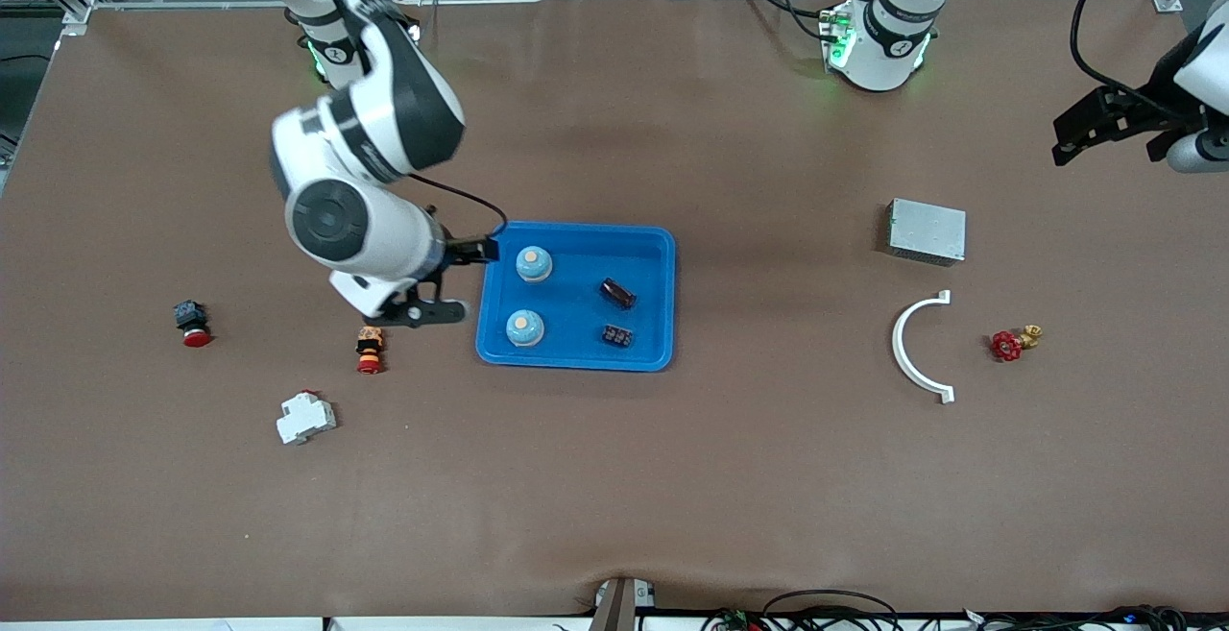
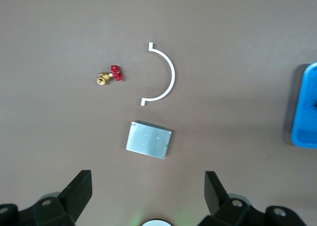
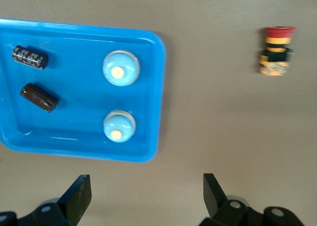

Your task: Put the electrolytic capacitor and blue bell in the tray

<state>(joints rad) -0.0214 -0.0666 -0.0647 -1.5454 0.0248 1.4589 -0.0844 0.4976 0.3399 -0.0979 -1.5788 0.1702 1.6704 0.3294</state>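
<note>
Glossy blue plastic tray [image 1: 576, 358] at frame centre; 2 smooth, shiny blue bells [image 1: 534, 264] inside. Matt brown cloth-like table cover [image 1: 614, 497]. Dull grey metal box [image 1: 927, 230], upper right of the frame.

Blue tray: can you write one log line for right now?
bright blue shallow plastic tray: holds two blue bells, two dark capacitors | right gripper: open, beside tray | left gripper: open, waiting
</note>
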